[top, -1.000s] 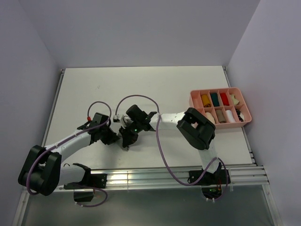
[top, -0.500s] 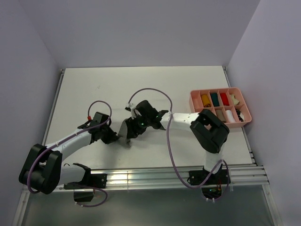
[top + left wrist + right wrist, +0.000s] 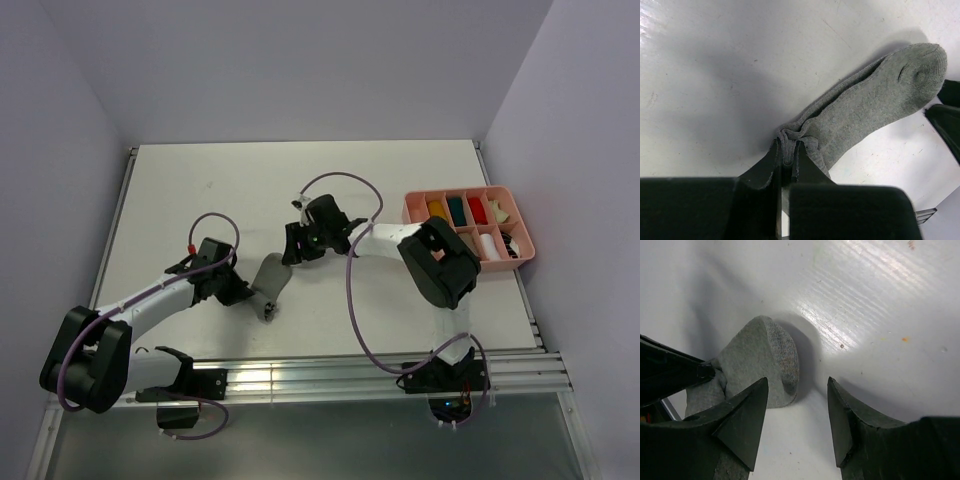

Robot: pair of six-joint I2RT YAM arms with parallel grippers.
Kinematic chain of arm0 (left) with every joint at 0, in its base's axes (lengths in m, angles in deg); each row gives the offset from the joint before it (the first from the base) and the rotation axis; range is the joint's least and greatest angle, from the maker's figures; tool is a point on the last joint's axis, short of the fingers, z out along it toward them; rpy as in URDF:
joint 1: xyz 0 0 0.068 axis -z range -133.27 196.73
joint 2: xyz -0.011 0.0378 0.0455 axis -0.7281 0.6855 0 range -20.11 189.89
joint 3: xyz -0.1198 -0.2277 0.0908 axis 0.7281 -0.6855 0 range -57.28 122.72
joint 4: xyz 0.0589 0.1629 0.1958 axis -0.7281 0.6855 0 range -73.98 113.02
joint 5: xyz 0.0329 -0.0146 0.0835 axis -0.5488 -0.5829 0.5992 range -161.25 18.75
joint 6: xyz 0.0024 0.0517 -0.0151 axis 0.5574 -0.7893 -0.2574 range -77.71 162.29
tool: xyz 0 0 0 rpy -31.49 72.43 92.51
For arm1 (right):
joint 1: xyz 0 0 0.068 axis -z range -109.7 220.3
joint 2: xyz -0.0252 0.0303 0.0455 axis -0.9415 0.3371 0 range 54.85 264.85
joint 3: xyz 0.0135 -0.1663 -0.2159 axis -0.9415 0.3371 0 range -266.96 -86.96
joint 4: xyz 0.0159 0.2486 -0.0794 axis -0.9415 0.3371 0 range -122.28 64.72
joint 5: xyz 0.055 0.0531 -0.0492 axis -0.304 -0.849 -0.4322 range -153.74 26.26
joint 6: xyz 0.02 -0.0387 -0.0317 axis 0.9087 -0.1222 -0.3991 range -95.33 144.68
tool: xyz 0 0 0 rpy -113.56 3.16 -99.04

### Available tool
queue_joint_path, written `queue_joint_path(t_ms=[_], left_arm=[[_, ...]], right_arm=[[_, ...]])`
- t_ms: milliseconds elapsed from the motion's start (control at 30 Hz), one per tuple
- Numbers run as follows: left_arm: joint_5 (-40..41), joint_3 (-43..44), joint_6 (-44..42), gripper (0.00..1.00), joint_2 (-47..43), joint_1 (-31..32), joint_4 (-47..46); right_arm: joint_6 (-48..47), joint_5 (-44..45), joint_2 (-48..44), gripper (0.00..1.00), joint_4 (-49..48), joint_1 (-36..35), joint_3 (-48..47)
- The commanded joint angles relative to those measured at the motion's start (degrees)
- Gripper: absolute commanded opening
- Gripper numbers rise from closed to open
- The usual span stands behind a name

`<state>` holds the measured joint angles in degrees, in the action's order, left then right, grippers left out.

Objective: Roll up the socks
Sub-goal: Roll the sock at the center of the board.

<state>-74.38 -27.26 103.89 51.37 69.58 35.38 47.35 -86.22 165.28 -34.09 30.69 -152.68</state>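
Worktop room lies mostly toward the far edge and the far left corner, where the white surface runs bare up to the walls. On the right side a pink tray sits close to the edge, with small coloured rolls in its compartments. A metal rail runs along the near edge. The grey sock lies in the near middle of the worktop, a little left of centre and well apart from the tray, stretched flat on a slant. The left hand comes in low from the near left, and the right hand reaches across from the tray side to the sock's far end. The overhead view gives this layout but hides both grips behind the wrists. The left wrist view settles one of them: the left hand is pinched tight on the bunched middle of the sock, at its side, with the fabric puckered between the fingers and one part running away flat to the rounded toe, beside which a dark part of the other arm shows at the picture's right edge. The right wrist view settles the other: the right hand has its fingers spread wide and holds nothing, and the toe of the sock lies on the worktop just ahead of the gap, nearer one finger than the other.
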Motion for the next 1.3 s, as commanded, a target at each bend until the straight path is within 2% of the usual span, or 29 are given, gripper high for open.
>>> queue_joint_path(t_ms=[0,100,200,300,333,467,900,1133,1167,1200,1233,1267], left_arm=[[2.9,-0.6,-3.0,0.01,1.1,0.3,3.7],[3.0,-0.1,-3.2,0.01,1.7,0.3,3.7],[2.9,0.7,-3.9,0.01,3.0,0.3,4.0],[4.9,2.1,-4.8,0.0,3.7,0.3,4.7],[5.1,2.5,-5.1,0.0,3.8,0.3,4.9],[5.9,5.8,-7.7,0.01,5.7,0.3,6.6],[10.8,11.5,-14.7,0.01,6.8,0.3,14.3],[5.8,11.0,-17.8,0.01,11.4,0.4,11.2],[5.2,10.9,-17.5,0.01,11.8,0.4,10.2],[4.4,10.8,-17.3,0.0,12.9,0.5,9.7],[3.7,10.9,-17.0,0.0,13.5,0.5,9.4],[3.7,11.5,-16.6,0.01,14.0,0.7,9.3]], right_arm=[[0.2,-4.3,2.9,0.57,-2.5,-0.5,-3.3],[-0.4,-7.0,4.6,0.54,-2.3,-0.5,-3.7],[-0.2,-6.8,5.4,0.39,-2.4,-0.4,-2.6],[0.9,-6.8,4.4,0.05,-3.7,0.6,0.1],[1.0,-6.4,3.6,0.0,-3.8,1.5,0.8],[1.2,-4.0,0.7,0.0,-3.8,3.9,4.7],[0.4,2.5,-1.2,0.0,3.6,9.5,5.4],[0.0,-0.3,-1.4,0.01,3.2,9.8,4.7],[-0.3,-0.5,-1.5,0.05,3.4,9.7,4.2],[-0.7,-0.3,-1.9,0.16,3.5,9.6,4.0],[-1.7,0.2,-3.5,0.23,3.3,8.8,4.0],[-2.2,0.9,-4.5,0.35,2.8,8.2,4.4]])
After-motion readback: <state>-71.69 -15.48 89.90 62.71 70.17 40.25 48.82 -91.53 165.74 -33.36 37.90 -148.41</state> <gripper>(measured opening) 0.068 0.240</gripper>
